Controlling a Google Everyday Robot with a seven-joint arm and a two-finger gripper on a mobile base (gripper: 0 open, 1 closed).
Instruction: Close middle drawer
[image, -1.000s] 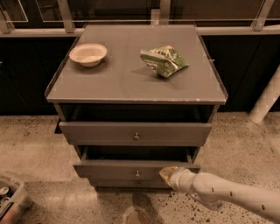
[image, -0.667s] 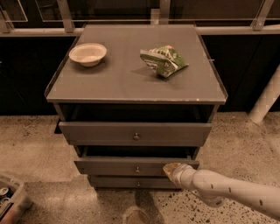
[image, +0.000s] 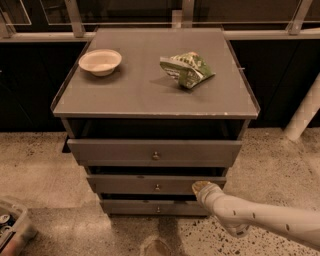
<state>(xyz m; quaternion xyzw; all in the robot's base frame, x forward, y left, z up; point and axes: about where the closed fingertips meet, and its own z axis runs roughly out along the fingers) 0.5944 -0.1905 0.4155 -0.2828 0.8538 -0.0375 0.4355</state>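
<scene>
Closest to the camera, bottom left, there's the corner of a plastic bin (image: 11, 227) sitting on the speckled floor (image: 45, 165). The robot's white arm (image: 265, 220) comes in from the lower right, and the gripper (image: 202, 188) at its tip is right up against the right-hand part of the middle drawer's front. It looks like it's touching, and the gripper is closed. The middle drawer sits second in the dark grey cabinet (image: 245, 127), sticking out a bit past the bottom drawer (image: 130, 207), with a dark gap showing above it and its little round knob (image: 157, 187) in the centre. The top drawer (image: 115, 152) is pulled out further than either. Up on the cabinet top there's a pale bowl (image: 100, 61) toward the left and a crumpled green bag (image: 186, 69) toward the right, well apart. Behind it all runs a metal railing (image: 75, 20).
</scene>
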